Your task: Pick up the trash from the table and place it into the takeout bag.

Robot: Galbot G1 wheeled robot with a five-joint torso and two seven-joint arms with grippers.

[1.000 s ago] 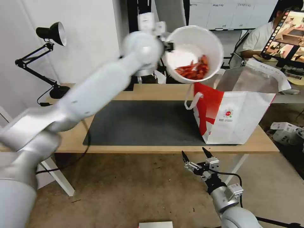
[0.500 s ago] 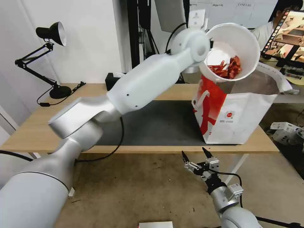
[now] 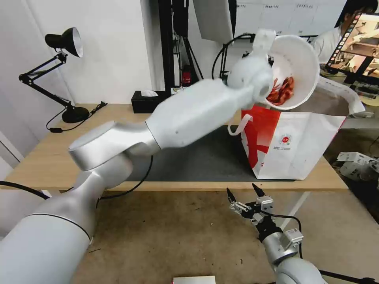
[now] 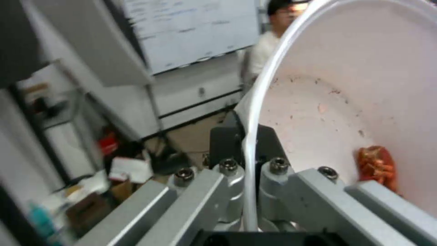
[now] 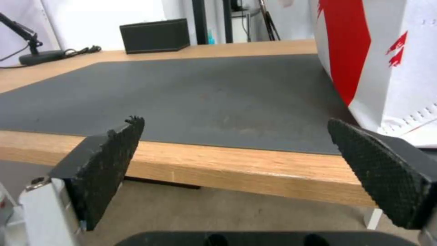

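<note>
Head view, one bowl (image 3: 298,59), left hand (image 4: 245,191) gripping, one bag (image 3: 300,146)

- A black desk lamp (image 3: 64,41) on a jointed arm stands at the far left corner of the surface, its round base (image 3: 75,114) resting on the wood and its cord trailing beside it.
- A black tissue box (image 3: 151,101) sits at the far edge of the surface, white tissue showing at its top.
- A dark stand (image 3: 172,43) rises behind the surface.
- A whiteboard hangs on the back wall.
- The floor (image 3: 177,236) is brownish and scuffed.
- A screen (image 3: 357,39) glows at upper right.
</note>
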